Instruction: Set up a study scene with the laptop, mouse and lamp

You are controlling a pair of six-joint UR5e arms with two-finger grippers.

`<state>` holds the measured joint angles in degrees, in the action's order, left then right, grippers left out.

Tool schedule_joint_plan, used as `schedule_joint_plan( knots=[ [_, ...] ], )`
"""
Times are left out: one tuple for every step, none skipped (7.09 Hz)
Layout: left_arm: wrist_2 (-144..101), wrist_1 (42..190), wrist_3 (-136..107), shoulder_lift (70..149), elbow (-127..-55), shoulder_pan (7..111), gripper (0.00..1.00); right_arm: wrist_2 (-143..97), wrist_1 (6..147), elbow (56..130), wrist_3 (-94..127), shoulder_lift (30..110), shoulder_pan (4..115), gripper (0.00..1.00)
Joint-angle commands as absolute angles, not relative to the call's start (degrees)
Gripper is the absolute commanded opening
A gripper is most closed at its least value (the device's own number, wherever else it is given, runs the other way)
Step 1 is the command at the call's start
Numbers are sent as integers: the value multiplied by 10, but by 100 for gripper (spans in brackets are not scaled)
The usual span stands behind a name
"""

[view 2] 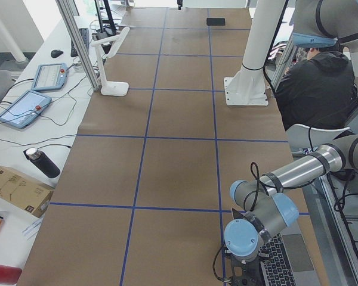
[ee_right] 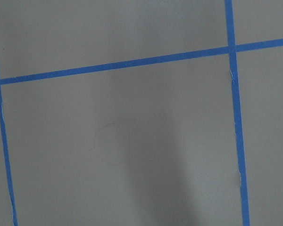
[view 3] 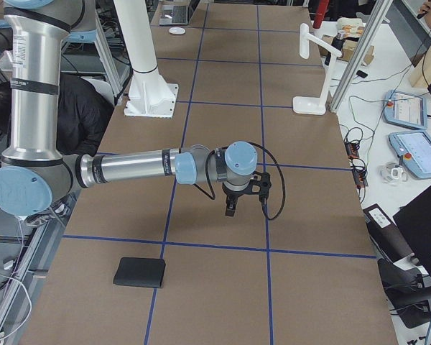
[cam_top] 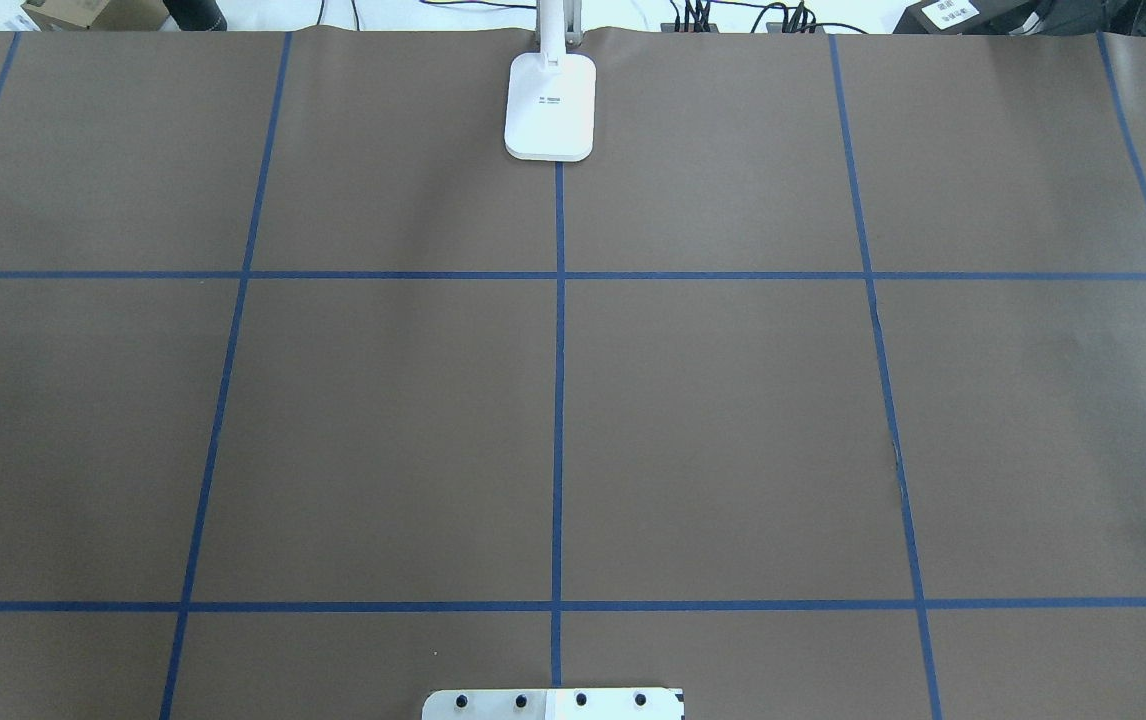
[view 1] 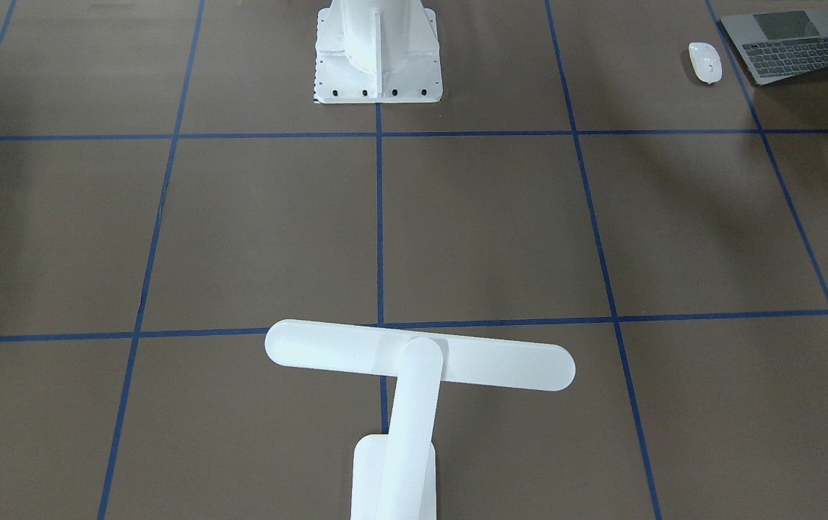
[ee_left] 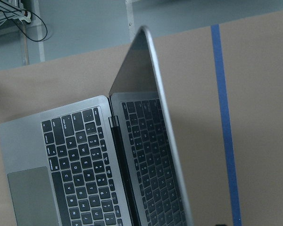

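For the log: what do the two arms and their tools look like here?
The right arm and left arm are both silver metal tubes with grey joint housings, light-blue round caps and dark bands. The right arm's black tool has a black cable looping beside it; another black cable runs along the left wrist.

Lamp (cam_top: 550,108) on the gridded tabletop (cam_top: 733,430).
Its white base stands at the far centre, over the middle blue tape line (cam_top: 559,400); a bolted white pedestal plate (cam_top: 553,704) shows at the near edge.
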<state>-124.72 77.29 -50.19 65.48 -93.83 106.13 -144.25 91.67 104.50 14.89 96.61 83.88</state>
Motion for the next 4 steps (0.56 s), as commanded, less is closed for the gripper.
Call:
schedule_joint_plan(
  knots=[
    [-1247, 754, -501, 655, -961, 1073, 31, -1443, 917, 1044, 149, 968, 838, 99],
    [-1245, 715, -488, 656, -987, 1091, 17, -1443, 917, 1044, 149, 968, 838, 99],
    [-1243, 668, -467, 659, -1017, 1103, 3, -1444, 917, 1043, 149, 968, 838, 99],
    [-1240, 632, -463, 664, -1043, 1110, 0, -1444, 917, 1042, 150, 968, 838, 99]
  ],
)
